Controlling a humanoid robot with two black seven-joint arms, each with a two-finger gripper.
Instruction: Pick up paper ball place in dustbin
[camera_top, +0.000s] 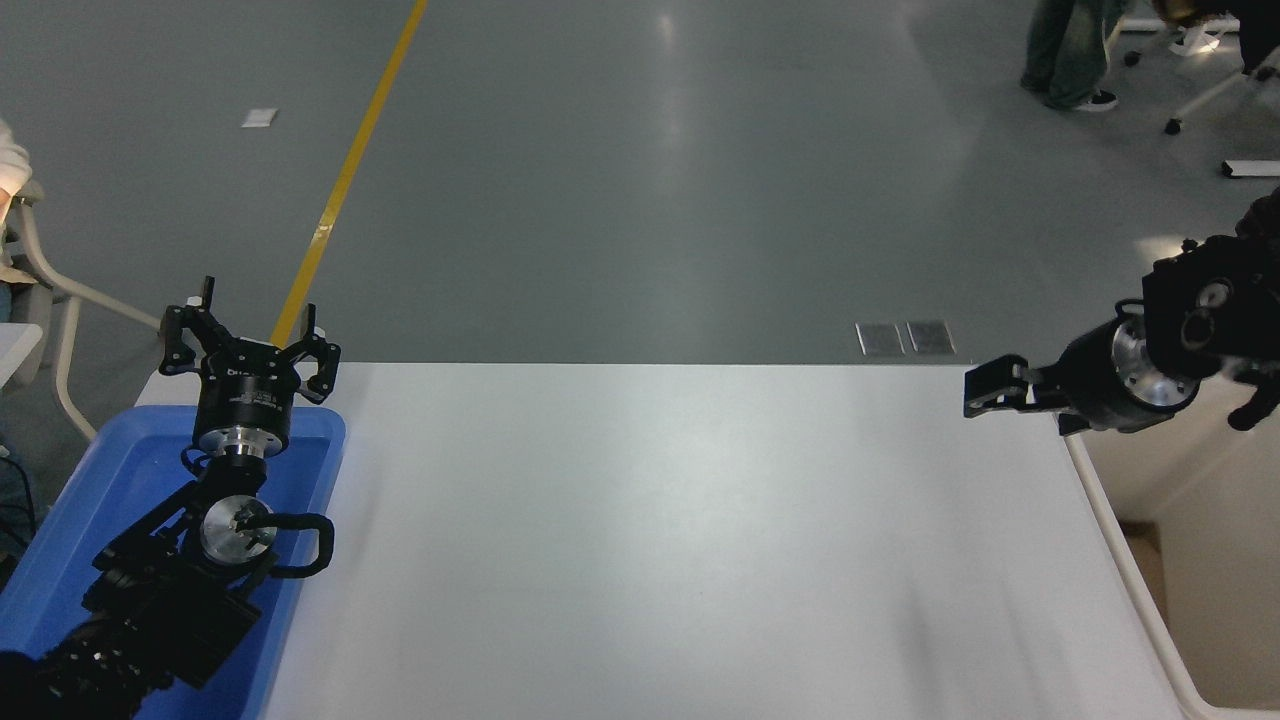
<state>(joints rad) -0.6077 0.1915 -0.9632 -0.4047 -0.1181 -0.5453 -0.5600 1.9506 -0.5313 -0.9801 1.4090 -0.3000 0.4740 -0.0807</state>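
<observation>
Right gripper (990, 392): seen raised above the desk's far right corner, pointing left; nothing is held in it; whether its fingers are parted or closed cannot be told from this angle.
Right arm (1190, 340): seen entering from the right edge, its silver wrist ring lying over the dustbin's far end.
Dustbin (1130, 560): placed just beside the right edge of the desk; only its cream rim and part of the inner walls are shown, the rest being cut off by the frame.
Paper ball: not made out anywhere on the desk; a thin tan strip is glimpsed low against the dustbin's near wall, too small to be identified with certainty.
Left gripper (250, 335): parked at the far left corner of the desk, fingers spread apart, nothing held.
Left arm (170, 590): laid over the blue tray at the lower left.
Blue tray (120, 470): set along the left edge of the desk.
Desk (660, 540): a white top with rounded corners.
Yellow line (350, 170): painted on the grey floor beyond the far left corner.
Person (1065, 50): only legs are shown, at the top right, well apart from the desk.
</observation>
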